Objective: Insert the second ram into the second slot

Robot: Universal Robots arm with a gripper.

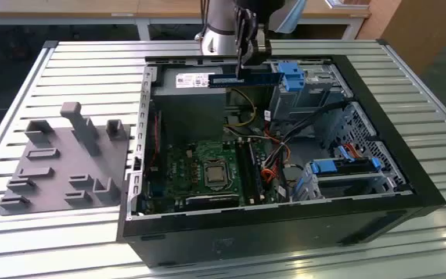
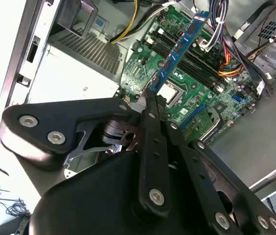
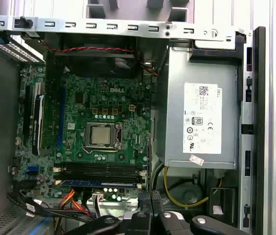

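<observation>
Pinched shut on the second ram (image 1: pixel 243 79), my gripper (image 1: pixel 245 67) hangs from the arm over the far end of the open computer case (image 1: pixel 285 232). My two fingers (image 2: pixel 152 142) are closed right onto the thin blue board and have hold of nothing else.

In the exterior view the stick lies level beneath my gripper, its long edge horizontal, reaching out to either side of my grip. In the second wrist view it (image 2: pixel 180 46) runs straight out from where my fingers meet, its row of small dark chips facing the camera.

Just beside the stick's end, on the exterior view's right of my gripper, sits a light-blue drive-bay clip (image 1: pixel 291 75). Below my gripper and toward the exterior view's left is the grey power supply (image 1: pixel 188 104) with its white label.

The green motherboard (image 1: pixel 207 168) lies on the case floor, well below my gripper and nearer the exterior camera. On it I see the square processor (image 3: pixel 102 134) and, alongside it, the dark memory slots (image 3: pixel 101 169). The stick is up in the air, well apart from those slots and touching none of them. Which of them is the second I cannot tell.

Well off to the exterior view's left of my gripper, a grey fixture tray (image 1: pixel 60 163) rests on the slatted metal table (image 1: pixel 21 75).
</observation>
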